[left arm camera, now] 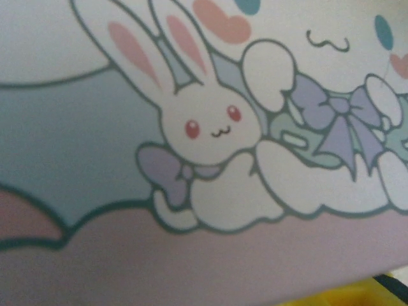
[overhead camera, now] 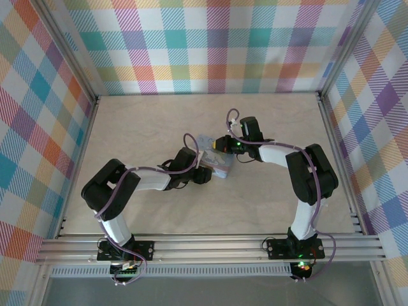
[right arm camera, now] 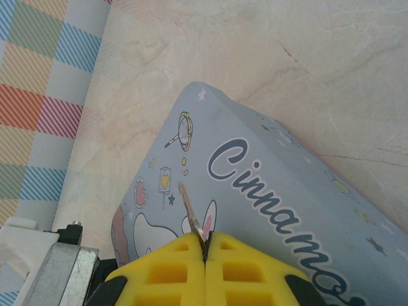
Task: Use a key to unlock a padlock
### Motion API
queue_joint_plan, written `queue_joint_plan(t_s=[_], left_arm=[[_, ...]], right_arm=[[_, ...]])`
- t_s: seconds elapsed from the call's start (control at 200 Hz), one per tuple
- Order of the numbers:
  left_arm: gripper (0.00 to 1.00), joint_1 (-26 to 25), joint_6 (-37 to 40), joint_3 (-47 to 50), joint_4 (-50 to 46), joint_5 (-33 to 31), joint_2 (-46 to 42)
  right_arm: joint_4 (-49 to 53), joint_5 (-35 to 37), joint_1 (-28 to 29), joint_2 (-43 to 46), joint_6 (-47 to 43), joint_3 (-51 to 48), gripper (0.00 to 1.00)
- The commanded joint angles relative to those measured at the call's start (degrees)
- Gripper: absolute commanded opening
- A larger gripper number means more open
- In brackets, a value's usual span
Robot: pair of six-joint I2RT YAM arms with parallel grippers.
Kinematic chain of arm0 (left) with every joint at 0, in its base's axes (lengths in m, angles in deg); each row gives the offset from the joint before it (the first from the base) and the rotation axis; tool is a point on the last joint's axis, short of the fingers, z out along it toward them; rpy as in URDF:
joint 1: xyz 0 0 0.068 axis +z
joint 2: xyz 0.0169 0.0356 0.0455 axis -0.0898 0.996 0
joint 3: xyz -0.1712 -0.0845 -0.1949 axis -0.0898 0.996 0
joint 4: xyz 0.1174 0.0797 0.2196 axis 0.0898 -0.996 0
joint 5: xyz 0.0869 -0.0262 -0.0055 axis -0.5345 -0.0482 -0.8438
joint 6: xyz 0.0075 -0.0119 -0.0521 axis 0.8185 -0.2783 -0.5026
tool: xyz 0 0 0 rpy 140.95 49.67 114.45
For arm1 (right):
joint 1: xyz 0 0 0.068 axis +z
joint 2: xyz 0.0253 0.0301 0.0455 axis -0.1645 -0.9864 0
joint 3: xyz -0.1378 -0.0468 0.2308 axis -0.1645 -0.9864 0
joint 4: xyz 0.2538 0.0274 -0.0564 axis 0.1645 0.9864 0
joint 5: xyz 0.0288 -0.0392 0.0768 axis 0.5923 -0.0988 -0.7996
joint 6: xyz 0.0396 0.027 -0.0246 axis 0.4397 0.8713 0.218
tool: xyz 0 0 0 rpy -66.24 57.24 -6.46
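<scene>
Key (right arm camera: 189,205) is clamped between the closed yellow fingers of the right gripper (right arm camera: 205,247). Its shaft points past the fingertips toward the frame's upper left, over the lid of the tin (right arm camera: 268,172). In the top view, the left gripper (overhead camera: 204,173) sits against the tin's lower-left side; I cannot tell its grip. I also cannot tell how the padlock bears from the key tip. Judgement: the right arm does the aligning.

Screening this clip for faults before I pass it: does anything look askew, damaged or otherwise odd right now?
The key sits slightly askew. The right gripper is shut on its base and holds it tilted off the fingers' line, above the lid of the tin. Nothing looks spilled or damaged.
</scene>
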Motion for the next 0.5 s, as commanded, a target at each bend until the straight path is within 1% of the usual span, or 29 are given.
queue_joint_plan(t_s=[0.0,0.245,0.365,0.495], left_arm=[[0.46,-2.32,0.44,0.45,4.20,-3.36,1.75],[0.42,-3.81,-0.75,-0.95,3.59,-6.18,2.78],[0.41,-4.53,-0.82,-1.48,3.15,-6.80,2.78],[0.37,-4.68,-1.05,-1.85,2.72,-7.23,3.01]], right_arm=[[7.17,3.32,-0.43,-2.43,-0.46,-2.92,0.01],[7.28,3.54,-0.45,-1.81,-0.45,-3.27,0.01],[7.28,3.56,-0.43,-1.63,-0.30,-3.45,0.01],[7.02,3.37,-0.43,-1.64,-0.14,-3.59,0.01]])
